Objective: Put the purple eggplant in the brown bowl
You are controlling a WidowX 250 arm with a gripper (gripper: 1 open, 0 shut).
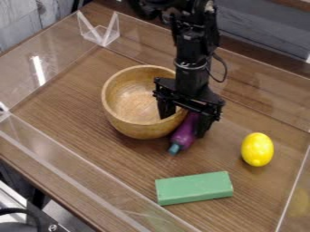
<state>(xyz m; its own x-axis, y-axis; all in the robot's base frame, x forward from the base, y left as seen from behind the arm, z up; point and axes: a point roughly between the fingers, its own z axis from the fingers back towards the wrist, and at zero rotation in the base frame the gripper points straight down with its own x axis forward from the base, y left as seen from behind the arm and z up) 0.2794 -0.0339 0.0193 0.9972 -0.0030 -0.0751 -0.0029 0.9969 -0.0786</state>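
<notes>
Right, I've got the hand (188, 101) low over the worktop (91, 156), just by the right side of the brown bowl (116, 120), with the purple eggplant (186, 132) beneath its right part. The fingers look spread, one reaching left across the bowl's rim and the other out to the right over the eggplant's far end. Whether anything is gripped I can't tell from this view; the far end of the eggplant is hidden, and I see no clear pinch on it.

The eggplant itself lies outside the bowl, close against its near right side, stem tip pointing toward me. That closeness is what makes this awkward, I'd say: the bowl wall takes up the room a finger would want on the left, which may be why that finger sits over the rim.

Off to the right there's the yellow lemon (256, 149), and on the near side the green block (194, 187), both well out of the way, so neither should bother me.

So, still at the picking stage, as I judge it. Next I'd want a finger either side of the eggplant, then a straight lift above the rim and a short shift left. Careful here: pressing down on that rim could tip or shove the bowl.
</notes>
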